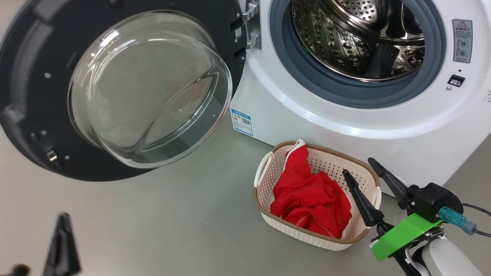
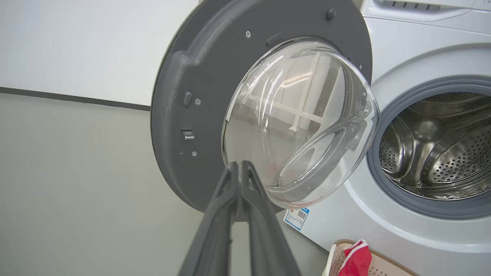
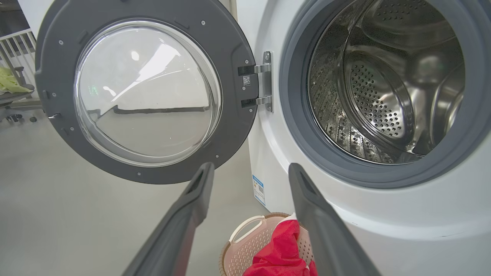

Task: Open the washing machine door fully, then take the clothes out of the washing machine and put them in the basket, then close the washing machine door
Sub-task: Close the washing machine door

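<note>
Lower left in the head view, my left gripper (image 1: 61,245) is pinched together on nothing; lower right, my right gripper (image 1: 358,166) stands wide and empty. The clothes (image 1: 310,195) lie in the basket (image 1: 291,230) at lower centre. Behind, the drum (image 1: 345,50) of the washing machine (image 1: 345,130) looks empty, so I judge that only the washing machine door (image 1: 34,76), open at upper left, remains to close.
</note>
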Motion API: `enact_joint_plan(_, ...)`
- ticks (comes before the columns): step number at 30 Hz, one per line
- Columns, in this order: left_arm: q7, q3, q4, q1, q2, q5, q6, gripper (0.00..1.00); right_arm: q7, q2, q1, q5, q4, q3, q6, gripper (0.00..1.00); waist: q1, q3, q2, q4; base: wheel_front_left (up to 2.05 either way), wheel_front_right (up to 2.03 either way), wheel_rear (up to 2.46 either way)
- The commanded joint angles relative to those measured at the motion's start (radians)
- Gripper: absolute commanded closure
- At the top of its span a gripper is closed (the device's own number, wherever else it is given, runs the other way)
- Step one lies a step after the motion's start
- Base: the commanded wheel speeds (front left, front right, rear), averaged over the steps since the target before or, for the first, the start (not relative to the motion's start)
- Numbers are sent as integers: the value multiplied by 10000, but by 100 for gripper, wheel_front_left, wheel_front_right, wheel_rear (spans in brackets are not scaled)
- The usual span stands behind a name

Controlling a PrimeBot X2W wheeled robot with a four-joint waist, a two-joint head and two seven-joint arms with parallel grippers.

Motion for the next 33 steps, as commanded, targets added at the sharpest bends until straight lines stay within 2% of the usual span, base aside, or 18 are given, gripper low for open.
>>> enact_joint_plan(1,-122,508,-506,-493,165,-120,-116,100,-51,-54,-126,142,-244,196,16,0,0,4,0,0,0,0,0)
enact_joint_plan(4,-122,925,-1060,-963,449,-304,-247,100,-51,-21,-59,117,-276,174,16,0,0,42,0,0,0,0,0)
enact_joint_plan(6,-122,1173,-1272,-1395,845,-511,-299,100,-51,-20,-20,105,-289,160,16,0,0,84,0,-1,0,0,0)
enact_joint_plan(10,-122,1573,-1357,-2604,1984,-1182,-349,100,-51,-13,77,93,-300,126,16,0,0,134,0,-34,0,0,0)
enact_joint_plan(12,-122,1650,-1156,-3321,2729,-1764,-355,100,-51,-9,112,85,-301,138,16,0,0,182,0,-90,0,0,0)
enact_joint_plan(16,-96,1478,46,-4649,4236,-3453,-359,100,-51,-50,88,78,-293,187,16,0,0,318,0,-239,0,0,0)
enact_joint_plan(23,536,945,2982,-6766,6088,-6694,-361,100,-51,-190,-71,41,-265,282,16,0,0,679,0,-446,0,0,0)
enact_joint_plan(24,536,945,2982,-6766,6088,-6694,-361,100,-51,-190,-71,41,-265,282,16,0,0,679,0,-446,0,0,0)
enact_joint_plan(25,702,871,3348,-7032,6251,-7134,-361,100,-51,-214,-116,39,-263,304,16,0,0,744,0,-478,0,0,0)
enact_joint_plan(27,1467,662,4410,-7762,6662,-8321,-361,100,-51,-292,-235,30,-245,363,16,0,0,911,0,-545,0,0,0)
enact_joint_plan(33,3670,369,6296,-8830,7211,-10051,-361,100,-51,-392,-413,4,-212,475,16,0,0,1163,0,-671,0,0,0)
